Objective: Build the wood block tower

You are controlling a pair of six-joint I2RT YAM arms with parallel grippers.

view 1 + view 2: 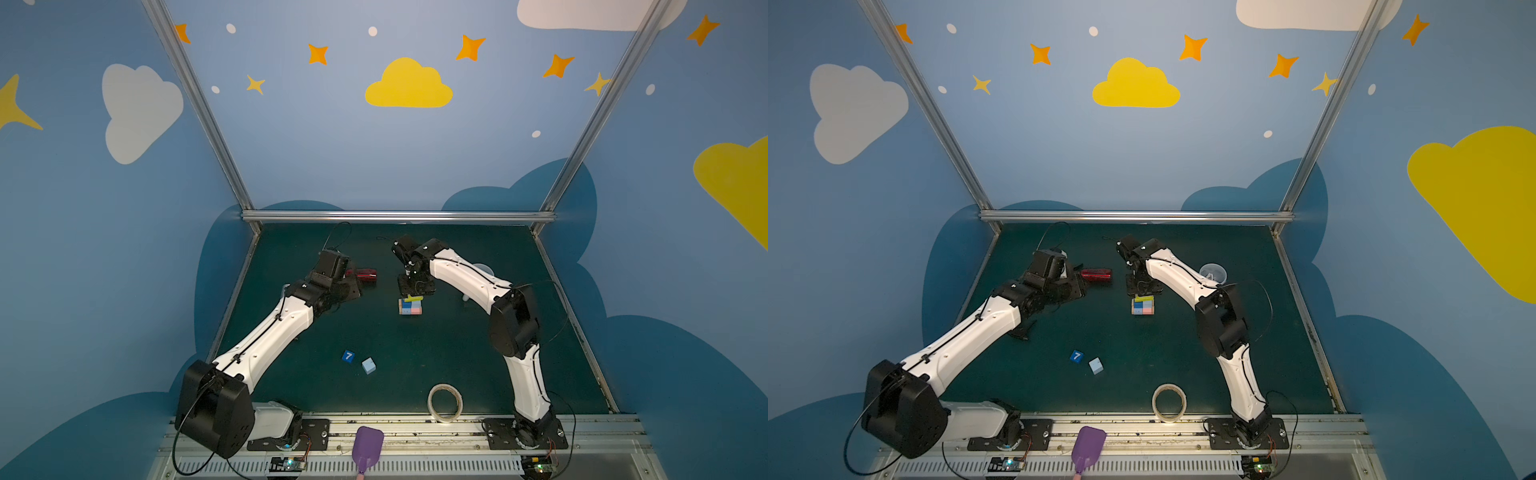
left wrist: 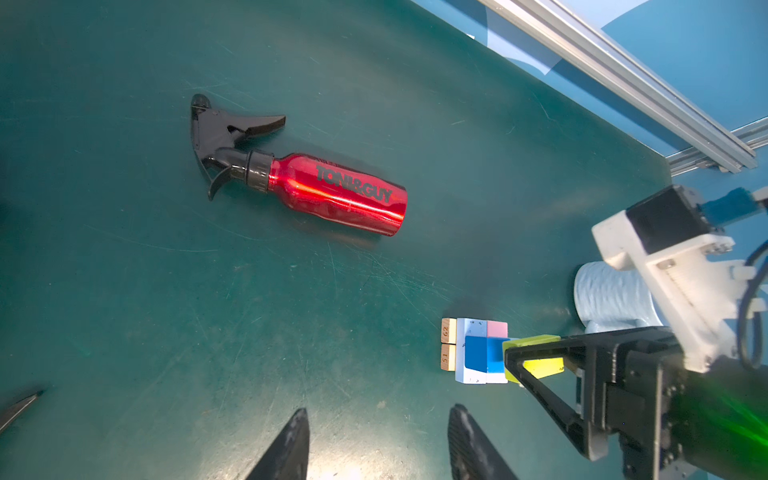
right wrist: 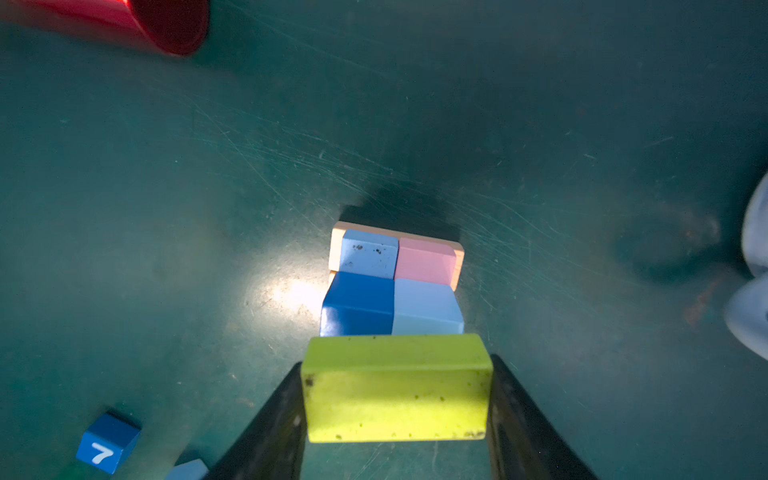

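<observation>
Blocks of the wood block tower (image 1: 410,306) sit stacked in the middle of the table (image 1: 457,365): light-blue, pink and dark blue pieces on pale wooden slabs. Just beside it and higher, the right gripper (image 3: 397,365) clamps a yellow-green block (image 3: 397,388) by its ends. The "7" cube (image 1: 348,356) and a light-blue cube (image 1: 368,365) lie well apart from it, nearer the front. The left gripper (image 2: 379,409) hovers empty, its jaws parted, near the red spray bottle (image 2: 336,193).

Blue walls (image 1: 374,166) painted with white cloud (image 1: 137,112), yellow cloud (image 1: 408,85), orange stars (image 1: 318,54). Aluminium frame (image 1: 399,216) at corners and along back edge. Dark green scratched surface (image 1: 415,353), metal rail (image 1: 415,430) in front.
</observation>
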